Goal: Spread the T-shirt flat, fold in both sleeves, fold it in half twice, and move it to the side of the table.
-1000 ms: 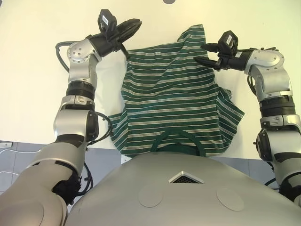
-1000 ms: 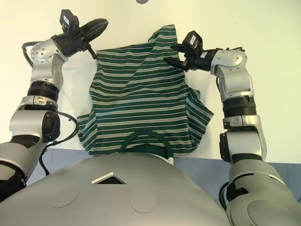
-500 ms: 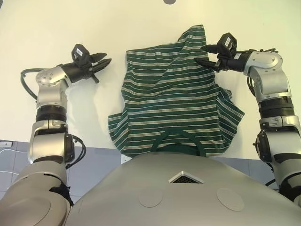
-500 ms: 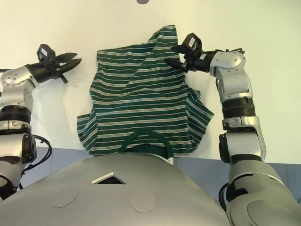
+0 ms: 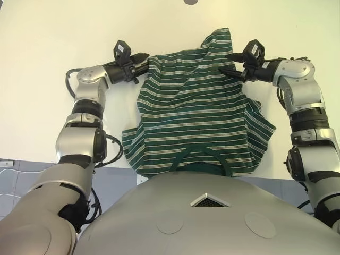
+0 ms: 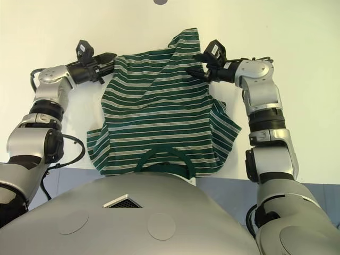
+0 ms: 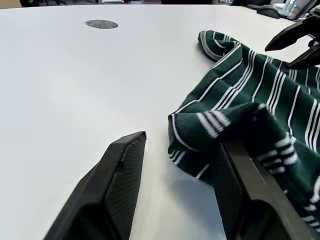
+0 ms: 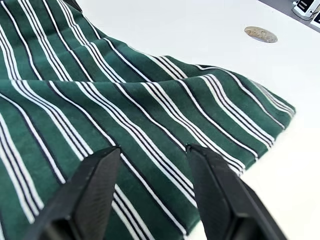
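— Where does the T-shirt (image 5: 191, 111) lie?

— On the white table (image 5: 48, 32), right in front of the robot, with the collar (image 5: 202, 156) at the near edge and the hem on the far side. It faces up but is not flat. The far right part of the hem rises in a peak towards the round cap (image 7: 101, 23) set in the tabletop, and the right sleeve (image 5: 261, 125) is rumpled beside the body of the shirt.

— And the grippers?

— The left gripper (image 5: 143, 60) is at the far left hem corner (image 7: 182, 135). Its fingers are apart, with the corner lying between them and one finger against the cloth, but they have not closed on it. The right gripper (image 5: 227, 62) is over the far right of the shirt just below the peak, its fingers partly open with striped cloth under them and nothing held.

— How far along would that put the task?

— Early, most likely in the spreading step. The hem is uneven and neither the left sleeve (image 5: 132, 143) nor the right one is folded in. Both sleeve folds, the two halvings and the move to the table's side are all left to do.

— What would come next?

— Probably closing on both hem corners and drawing them out level.
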### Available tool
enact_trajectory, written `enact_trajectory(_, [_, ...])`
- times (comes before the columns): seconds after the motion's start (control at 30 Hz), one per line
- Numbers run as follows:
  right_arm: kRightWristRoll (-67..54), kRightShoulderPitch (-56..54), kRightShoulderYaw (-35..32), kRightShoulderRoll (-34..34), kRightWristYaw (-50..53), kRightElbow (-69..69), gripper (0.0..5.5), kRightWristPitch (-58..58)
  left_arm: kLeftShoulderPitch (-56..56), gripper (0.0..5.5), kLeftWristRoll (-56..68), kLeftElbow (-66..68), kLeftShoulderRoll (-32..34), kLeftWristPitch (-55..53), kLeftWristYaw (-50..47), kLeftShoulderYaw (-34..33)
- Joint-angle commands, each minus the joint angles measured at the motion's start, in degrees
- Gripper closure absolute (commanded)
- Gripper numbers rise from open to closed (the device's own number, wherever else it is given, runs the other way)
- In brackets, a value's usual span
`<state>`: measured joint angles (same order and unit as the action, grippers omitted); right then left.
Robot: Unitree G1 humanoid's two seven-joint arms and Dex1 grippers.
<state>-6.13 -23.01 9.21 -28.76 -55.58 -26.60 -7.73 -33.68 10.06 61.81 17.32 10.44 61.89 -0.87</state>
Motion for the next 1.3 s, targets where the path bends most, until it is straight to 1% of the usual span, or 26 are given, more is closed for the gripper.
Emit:
enact_trajectory(0.03, [1.3,-2.6,0.2,0.0,0.1,-1.4,3.03,0.8,-1.2,4.03,-2.7,3.4,-1.5,1.2,-1.6,1.1])
enact_trajectory(0.17, [1.9,-3.0,0.1,0.6,0.6,-2.1,3.03,1.4,-1.4,4.83,-1.4,2.0,-2.6,4.4,-0.2,-0.2])
enact_trajectory(0.3, [2.3,-3.0,0.1,1.1,0.9,-2.2,3.03,1.9,-0.4,5.48,-6.3,-0.1,-0.7,13.4,-2.1,2.8])
enact_trajectory(0.37, [2.6,-3.0,0.1,0.9,1.0,-2.2,3.03,2.2,-0.5,5.48,-10.3,-2.2,2.0,19.6,-4.1,5.0])
enact_trajectory(0.43, [2.9,-2.8,0.0,0.4,1.1,-2.3,3.03,2.6,-2.5,5.48,-17.0,-5.9,6.6,27.6,-7.0,8.4])
enact_trajectory(0.57, [3.4,-2.3,0.1,-0.2,1.4,-2.0,3.03,3.1,-8.3,5.48,-33.4,-18.0,14.9,43.4,-16.1,14.0])
enact_trajectory(0.6, [3.7,-2.1,0.2,-0.4,1.4,-1.9,3.03,3.2,-8.1,5.48,-38.5,-23.1,16.4,47.1,-18.2,15.3])
enact_trajectory(0.67, [4.0,-1.6,0.2,-0.6,1.5,-1.5,3.03,3.3,-4.8,5.48,-43.8,-31.6,17.9,51.8,-20.6,17.6])
enact_trajectory(0.73, [4.4,-1.1,0.0,-0.8,1.7,-1.3,3.03,3.4,0.5,5.48,-47.0,-36.3,18.6,53.4,-22.6,20.0])
enact_trajectory(0.77, [4.6,-0.7,-0.1,-0.9,1.7,-1.2,3.03,3.4,4.0,5.48,-49.6,-36.0,19.3,54.2,-23.9,21.7])
enact_trajectory(0.83, [5.1,-0.1,0.2,-1.2,1.7,-0.8,3.03,3.4,9.9,5.48,-55.2,-31.2,21.1,54.5,-27.6,25.4])
enact_trajectory(0.93, [5.9,0.0,0.8,-1.6,1.5,-0.7,3.03,3.6,11.2,5.48,-61.8,-22.3,23.4,51.2,-35.9,28.4])
enact_trajectory(0.97, [6.1,0.0,0.8,-1.7,1.3,-0.7,3.03,3.8,10.7,5.48,-61.7,-20.6,23.3,50.5,-37.6,28.8])
enact_trajectory(1.03, [6.8,-0.2,1.1,-1.8,1.2,-1.0,3.03,4.2,11.5,5.48,-56.7,-21.2,20.8,50.1,-37.2,29.5])
enact_trajectory(1.1, [7.5,-0.5,1.5,-1.8,0.9,-0.9,3.03,4.5,12.7,5.03,-50.5,-21.4,19.0,48.9,-33.6,30.2])
enact_trajectory(1.17, [7.8,-0.6,1.6,-2.3,0.7,-1.2,3.03,4.9,13.3,4.50,-42.8,-22.0,19.3,46.8,-30.1,29.2])
enact_trajectory(1.23, [7.9,-0.6,1.5,-2.4,0.8,-1.4,3.03,5.1,13.6,4.17,-32.3,-24.7,20.9,43.4,-25.2,27.1])
enact_trajectory(1.3, [8.0,-0.4,1.6,-2.1,1.1,-1.2,3.03,5.1,13.2,3.90,-21.3,-27.5,22.6,38.8,-21.0,23.2])
